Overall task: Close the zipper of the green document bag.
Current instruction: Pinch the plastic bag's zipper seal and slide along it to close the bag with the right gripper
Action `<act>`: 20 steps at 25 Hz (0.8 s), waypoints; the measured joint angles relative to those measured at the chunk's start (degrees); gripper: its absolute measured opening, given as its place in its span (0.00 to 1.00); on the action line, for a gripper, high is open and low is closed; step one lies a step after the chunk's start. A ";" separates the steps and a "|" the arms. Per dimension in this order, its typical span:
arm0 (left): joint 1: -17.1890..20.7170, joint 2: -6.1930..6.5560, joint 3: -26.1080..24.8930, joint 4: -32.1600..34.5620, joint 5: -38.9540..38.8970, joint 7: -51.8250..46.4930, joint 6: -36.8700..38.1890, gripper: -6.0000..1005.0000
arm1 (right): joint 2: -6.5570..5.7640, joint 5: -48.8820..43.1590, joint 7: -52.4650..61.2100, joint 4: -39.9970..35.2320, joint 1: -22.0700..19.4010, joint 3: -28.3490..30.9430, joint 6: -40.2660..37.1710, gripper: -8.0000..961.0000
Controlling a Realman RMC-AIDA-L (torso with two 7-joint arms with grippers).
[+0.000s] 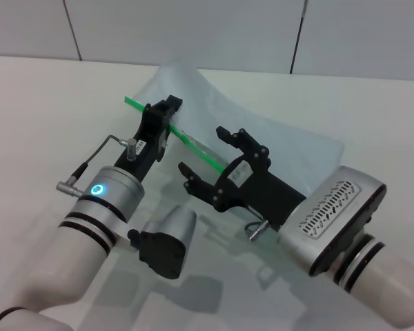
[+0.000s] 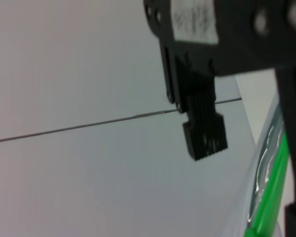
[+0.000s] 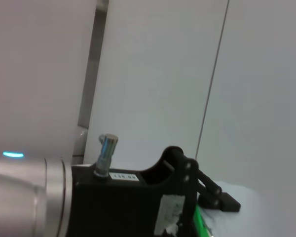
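The green document bag [image 1: 262,117], a translucent pale pouch, is partly lifted off the white table. Its zipper [image 1: 200,152] is a bright green strip along the near edge, also seen in the left wrist view [image 2: 272,197]. I cannot make out the slider. My left gripper [image 1: 164,123] grips the strip near its far-left end, closed, with the strip held between its finger pads. My right gripper [image 1: 208,157] hovers open over the strip farther right, one finger on each side of it.
The white table [image 1: 48,110] stretches left of and in front of the bag. A pale tiled wall [image 1: 193,27] stands behind it. The right wrist view shows the left arm's gripper body [image 3: 138,197] close by.
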 joint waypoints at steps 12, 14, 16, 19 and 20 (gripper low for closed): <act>0.18 0.00 0.00 0.00 1.47 0.33 0.25 0.07 | -0.14 -1.57 0.00 -0.32 0.85 0.05 0.08 0.81; 0.18 0.00 0.00 0.00 1.76 0.35 0.25 0.07 | -0.14 -1.58 0.00 -0.31 1.02 0.06 0.07 0.79; 0.18 0.00 0.00 0.00 2.15 0.35 0.20 0.07 | -0.14 -1.58 0.01 -0.30 1.06 0.05 0.06 0.75; 0.18 0.00 0.00 0.00 2.71 0.35 0.05 0.07 | -0.14 -1.58 0.02 -0.29 1.13 0.01 0.15 0.69; 0.18 0.00 0.00 -0.01 2.88 0.36 0.01 0.07 | -0.14 -1.58 0.02 -0.29 1.24 0.01 0.25 0.69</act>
